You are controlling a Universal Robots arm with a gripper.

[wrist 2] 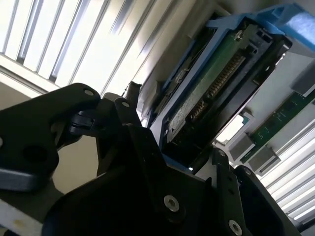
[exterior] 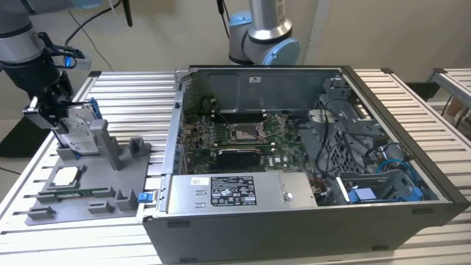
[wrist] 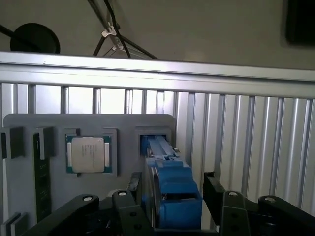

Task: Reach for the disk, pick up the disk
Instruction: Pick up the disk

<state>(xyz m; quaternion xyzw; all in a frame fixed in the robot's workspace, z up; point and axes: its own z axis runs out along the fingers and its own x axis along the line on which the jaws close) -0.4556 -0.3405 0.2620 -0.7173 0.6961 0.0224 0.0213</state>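
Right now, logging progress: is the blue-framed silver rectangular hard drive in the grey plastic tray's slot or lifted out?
In the slot: blue-framed silver disk stands on edge in the grey tray, gripper around it.

Disk covered and cropped.
Flat silver disk in blue plastic bracket (wrist: pixel 172 206): first wrist view, end inside the black metal claw (wrist: pixel 172 181) runs off the picture's edge; second wrist view, claw body covers the near end, far corner cropped.
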